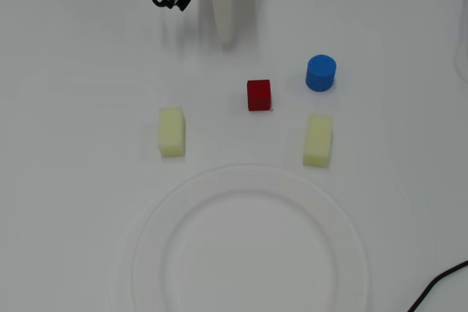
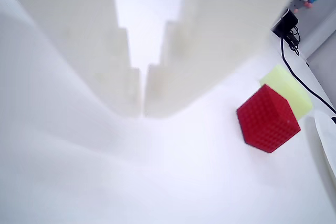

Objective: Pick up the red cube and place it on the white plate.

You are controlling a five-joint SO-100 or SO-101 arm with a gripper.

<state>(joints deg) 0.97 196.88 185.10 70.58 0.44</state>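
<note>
The red cube (image 1: 259, 95) sits on the white table, just above the white plate (image 1: 248, 180), whose rim fills the lower middle of the overhead view. In the wrist view the red cube (image 2: 268, 119) lies at the right, with the plate's edge (image 2: 328, 145) at the far right. My gripper (image 1: 225, 34) is at the top of the overhead view, above and left of the cube, apart from it. In the wrist view my gripper (image 2: 142, 109) has its white jaws closed together, with nothing between them.
Two pale yellow blocks (image 1: 172, 131) (image 1: 319, 140) lie left and right of the cube, near the plate's upper rim. A blue cylinder (image 1: 321, 72) stands right of the cube. A black cable (image 1: 439, 286) enters at the lower right corner.
</note>
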